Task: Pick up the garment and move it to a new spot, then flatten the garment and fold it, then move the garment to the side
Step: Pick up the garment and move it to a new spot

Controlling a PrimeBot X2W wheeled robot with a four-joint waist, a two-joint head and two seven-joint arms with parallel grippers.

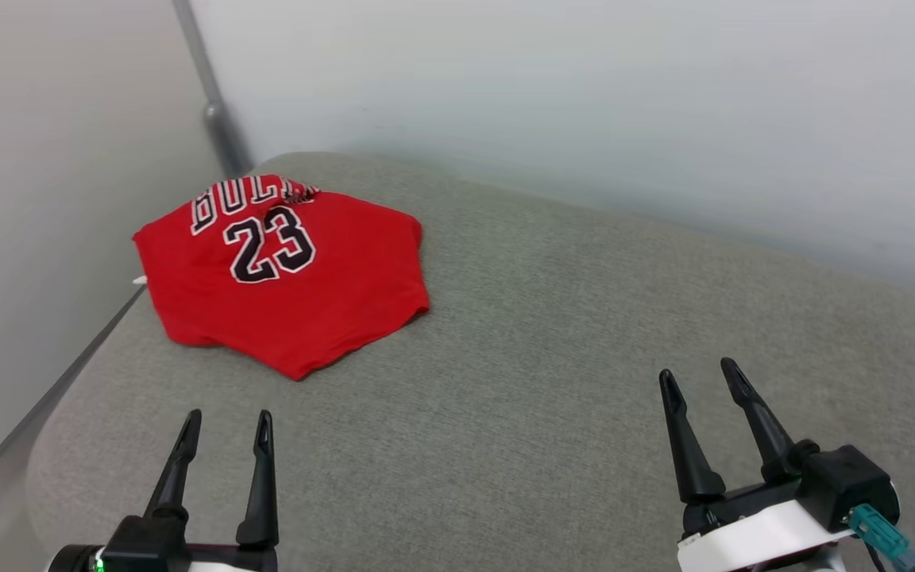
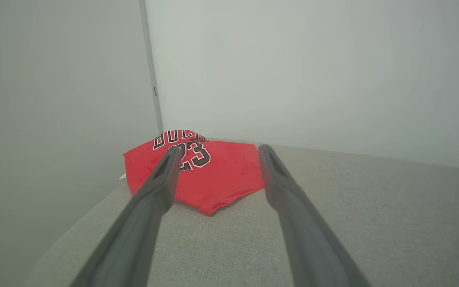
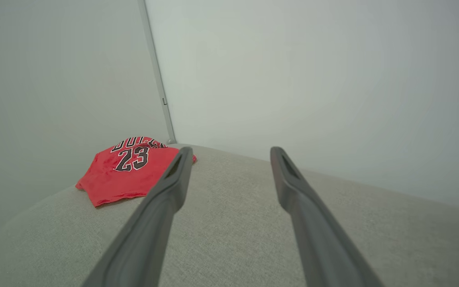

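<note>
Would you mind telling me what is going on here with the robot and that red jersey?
Nothing is being held. The red jersey lies on the grey cushion, towards its far left corner, its top edge turned over. The robot's left tool and right tool hover open and empty over the near side; the left one is nearer the jersey, and neither touches it.

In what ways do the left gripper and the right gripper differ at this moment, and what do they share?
The left gripper points at the garment; the right gripper points past it, over bare grey cushion. The left gripper's fingers stand nearly straight up the head view; the right gripper's lean leftward. Both are open and hold nothing.
</note>
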